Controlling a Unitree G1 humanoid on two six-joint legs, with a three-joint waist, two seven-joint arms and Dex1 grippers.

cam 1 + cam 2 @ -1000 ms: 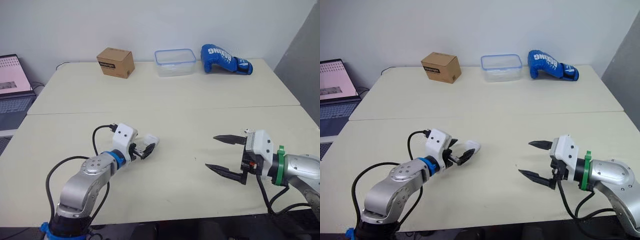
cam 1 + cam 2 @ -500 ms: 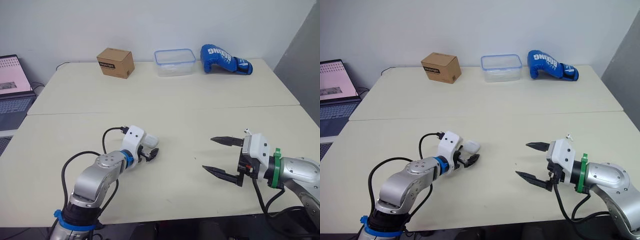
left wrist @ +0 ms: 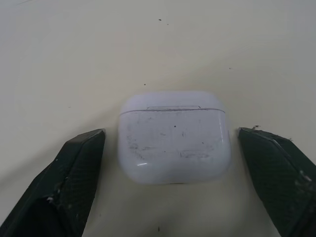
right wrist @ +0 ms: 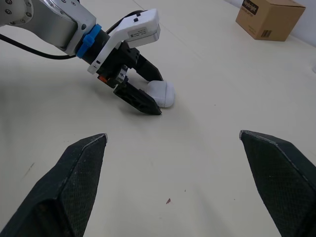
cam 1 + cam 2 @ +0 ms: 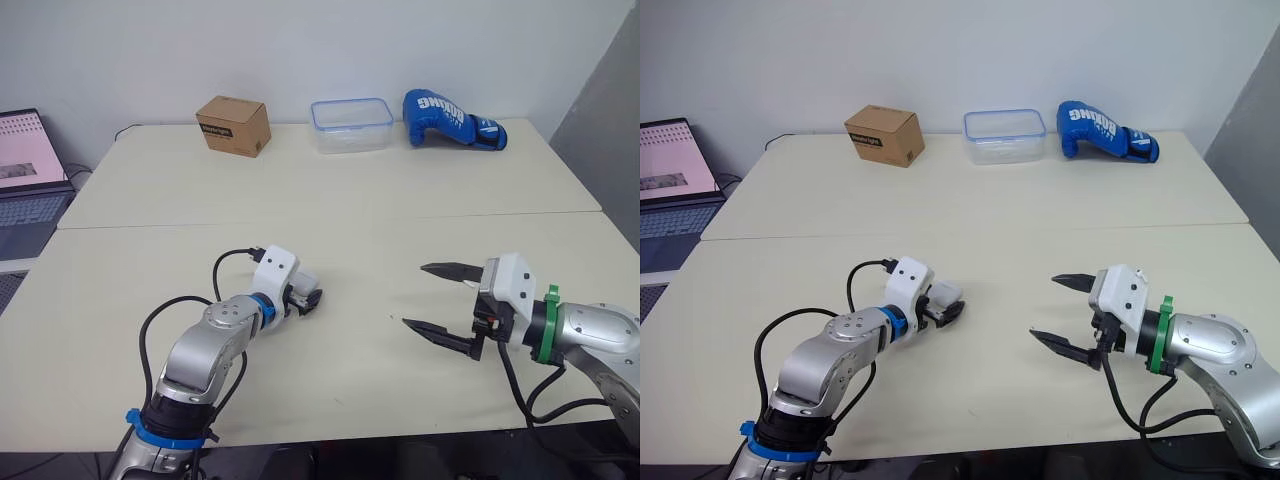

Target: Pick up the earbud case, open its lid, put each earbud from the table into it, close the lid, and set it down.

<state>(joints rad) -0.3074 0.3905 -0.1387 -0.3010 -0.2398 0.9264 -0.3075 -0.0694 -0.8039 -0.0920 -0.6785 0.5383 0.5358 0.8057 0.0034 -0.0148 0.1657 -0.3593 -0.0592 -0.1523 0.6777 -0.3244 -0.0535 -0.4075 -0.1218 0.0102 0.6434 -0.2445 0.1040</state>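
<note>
Tabletop (image 5: pixel 330 200), big and pale, holding it all. Far at the back, well away from the job: blue boxing glove (image 5: pixel 452 118), clear box (image 5: pixel 350 125), brown box (image 5: pixel 233 125). Left tool (image 5: pixel 308 293) down low on the tabletop, open just wider than the earbud case (image 3: pixel 174 136), one finger on each side, not touching it, likely set that way to squeeze and lift it. Right tool (image 5: pixel 415 295) wide open, holding nothing, well apart, likely waiting to flip the lid. Earbud case flat on the tabletop, lid shut.

White wall (image 5: pixel 300 45), two cream tables (image 5: pixel 350 185), laptop (image 5: pixel 25 190)
</note>
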